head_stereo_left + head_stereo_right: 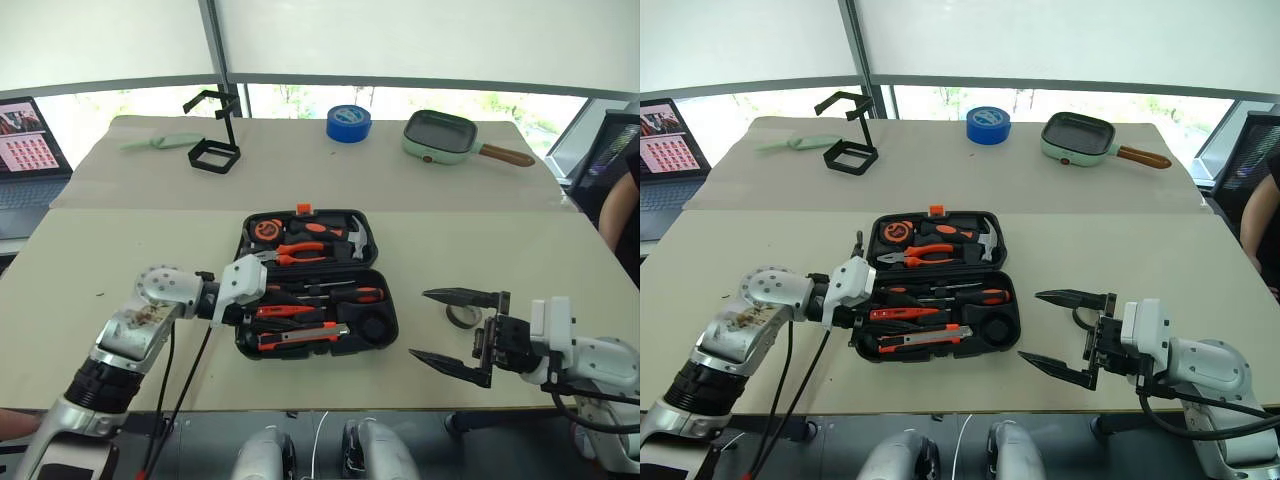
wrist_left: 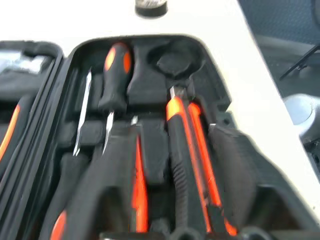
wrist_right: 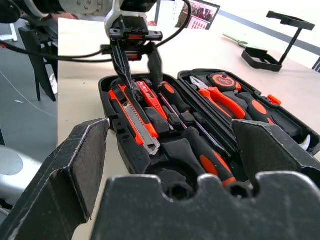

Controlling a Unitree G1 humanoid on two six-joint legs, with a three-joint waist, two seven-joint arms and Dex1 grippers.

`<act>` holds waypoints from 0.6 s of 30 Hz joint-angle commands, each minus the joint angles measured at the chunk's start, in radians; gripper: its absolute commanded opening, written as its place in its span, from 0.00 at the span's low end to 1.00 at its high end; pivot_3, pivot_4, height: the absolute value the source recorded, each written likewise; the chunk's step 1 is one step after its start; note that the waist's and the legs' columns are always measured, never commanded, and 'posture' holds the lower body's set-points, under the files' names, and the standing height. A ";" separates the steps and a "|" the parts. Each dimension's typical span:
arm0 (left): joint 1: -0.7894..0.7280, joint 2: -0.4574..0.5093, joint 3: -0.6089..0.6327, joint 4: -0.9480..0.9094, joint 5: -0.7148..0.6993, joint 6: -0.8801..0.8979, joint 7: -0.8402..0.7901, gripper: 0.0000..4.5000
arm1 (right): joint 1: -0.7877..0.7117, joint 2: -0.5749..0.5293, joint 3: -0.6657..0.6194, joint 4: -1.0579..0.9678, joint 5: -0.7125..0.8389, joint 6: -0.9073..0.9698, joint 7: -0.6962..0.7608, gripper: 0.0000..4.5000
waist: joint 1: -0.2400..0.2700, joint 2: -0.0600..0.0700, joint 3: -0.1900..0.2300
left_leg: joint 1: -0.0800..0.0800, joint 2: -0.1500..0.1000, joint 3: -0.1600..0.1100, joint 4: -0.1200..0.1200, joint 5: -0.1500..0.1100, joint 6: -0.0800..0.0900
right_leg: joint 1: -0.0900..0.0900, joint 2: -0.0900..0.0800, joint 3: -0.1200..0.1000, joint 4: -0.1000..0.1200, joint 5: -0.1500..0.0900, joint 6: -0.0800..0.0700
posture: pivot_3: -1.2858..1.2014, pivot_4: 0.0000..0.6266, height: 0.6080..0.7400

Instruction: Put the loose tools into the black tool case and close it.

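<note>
The case (image 1: 315, 283) lies open mid-bench with screwdrivers and knife (image 1: 300, 337) seated. The tape roll (image 1: 462, 316) sits loose on the bench toward its right edge, behind the right gripper (image 1: 452, 331), fingers spread wide. The left gripper (image 3: 140, 62) pokes into the tray, fingers slightly parted, gripping nothing I can see; lifting out could snag a seated tool. Open bench surrounds the case.

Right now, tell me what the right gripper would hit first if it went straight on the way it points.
Probably the black tool case: the open right gripper points at its near half, though depth is unclear.
</note>
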 commanded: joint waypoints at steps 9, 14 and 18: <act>0.083 -0.044 -0.067 0.094 0.184 -0.136 0.135 0.01 | 0.046 -0.001 -0.036 -0.039 0.008 -0.011 -0.017 1.00 | 0.007 0.001 -0.001 | 0.001 0.000 0.000 0.000 -0.002 0.006 | 0.002 -0.002 0.000 0.000 0.001 0.001 | 0.52 0.24 1.00; 0.097 -0.027 -0.129 0.092 0.222 -0.120 0.112 0.01 | 0.053 -0.007 -0.044 -0.037 0.011 -0.009 -0.012 1.00 | 0.013 0.005 -0.007 | 0.002 0.000 0.000 0.000 -0.002 0.007 | 0.003 -0.002 0.000 -0.001 0.001 0.002 | 0.52 0.24 1.00; 0.105 -0.004 -0.186 0.061 0.226 -0.009 0.080 0.01 | 0.051 -0.009 -0.047 -0.028 0.011 -0.007 -0.007 1.00 | 0.012 0.007 -0.014 | 0.002 0.000 0.000 -0.001 -0.003 0.008 | 0.003 -0.001 0.000 -0.002 0.001 0.002 | 0.52 0.24 1.00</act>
